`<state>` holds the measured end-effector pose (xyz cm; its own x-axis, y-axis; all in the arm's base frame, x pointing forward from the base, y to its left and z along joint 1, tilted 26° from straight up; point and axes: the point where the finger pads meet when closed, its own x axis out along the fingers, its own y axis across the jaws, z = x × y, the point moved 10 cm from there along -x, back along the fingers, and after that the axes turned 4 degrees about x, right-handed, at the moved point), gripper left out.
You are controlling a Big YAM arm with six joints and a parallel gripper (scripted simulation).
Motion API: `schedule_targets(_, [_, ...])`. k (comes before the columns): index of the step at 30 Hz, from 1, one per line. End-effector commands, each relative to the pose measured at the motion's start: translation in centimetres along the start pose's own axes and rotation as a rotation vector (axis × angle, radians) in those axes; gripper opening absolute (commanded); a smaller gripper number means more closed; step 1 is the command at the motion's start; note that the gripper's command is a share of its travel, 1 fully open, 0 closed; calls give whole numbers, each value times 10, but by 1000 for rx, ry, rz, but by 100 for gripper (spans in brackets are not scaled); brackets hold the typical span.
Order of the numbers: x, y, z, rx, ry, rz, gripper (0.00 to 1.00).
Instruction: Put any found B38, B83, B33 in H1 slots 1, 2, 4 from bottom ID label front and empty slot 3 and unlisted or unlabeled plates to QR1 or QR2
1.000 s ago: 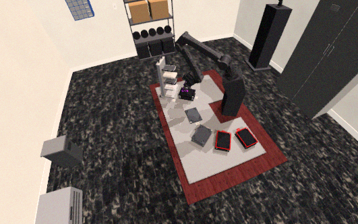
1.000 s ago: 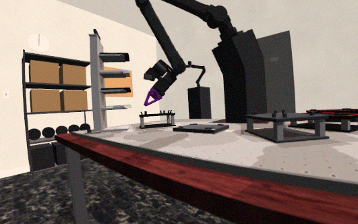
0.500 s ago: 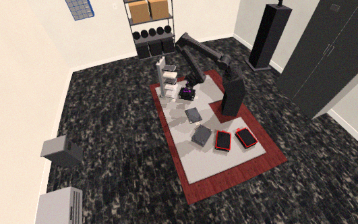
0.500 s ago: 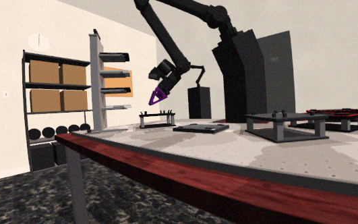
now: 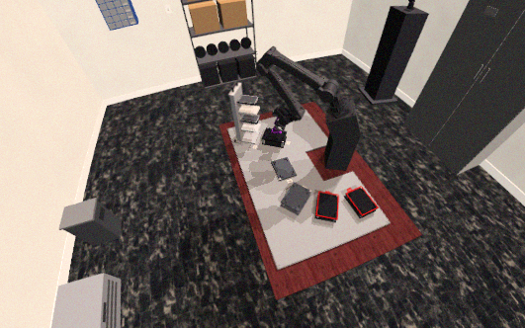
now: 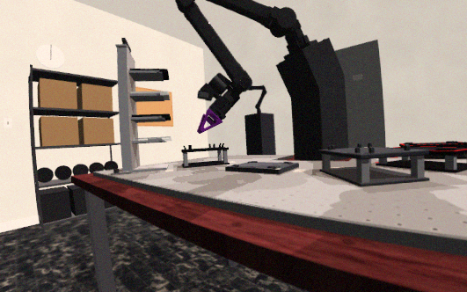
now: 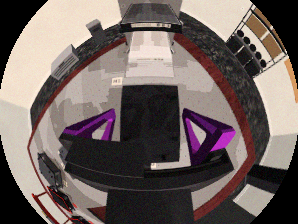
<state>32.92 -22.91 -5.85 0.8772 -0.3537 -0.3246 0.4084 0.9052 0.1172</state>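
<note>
The plate hotel H1 (image 6: 142, 107) stands at the table's far left end with four shelves. Its top shelf (image 6: 149, 74) and the second from the bottom (image 6: 150, 118) carry dark plates; the other two look pale. No label can be read. My gripper (image 6: 208, 123), with purple fingers, is open and empty. It hangs tilted above the landing nest (image 6: 204, 155) in front of the hotel. In the wrist view the fingers straddle a dark rectangle (image 7: 149, 116) below, without touching it; I cannot tell whether it is a plate or the nest top. The hotel (image 7: 153, 23) lies straight ahead.
A flat dark nest (image 5: 284, 169) and a raised grey nest (image 5: 296, 198) lie along the mat. Two red-rimmed quarantine nests (image 5: 327, 205) (image 5: 361, 201) sit at the near end. The arm's black base column (image 5: 341, 140) stands to the right.
</note>
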Motion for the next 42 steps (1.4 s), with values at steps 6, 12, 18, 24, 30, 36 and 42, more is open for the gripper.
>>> schedule_targets(6, [-20,-5,7,-9,-20,-14,100])
schedule_targets(12, [-30,-4,5,-8,-16,-14,100])
schedule_targets(18, [-39,-4,2,-6,-8,-14,100])
schedule_targets(24, [-48,-4,7,-6,-7,-14,100])
schedule_targets(30, [-62,-3,17,-2,10,-14,100])
schedule_targets(36, [-72,-2,26,-2,9,-14,100])
schedule_targets(42, [-85,-1,40,-2,7,-14,100])
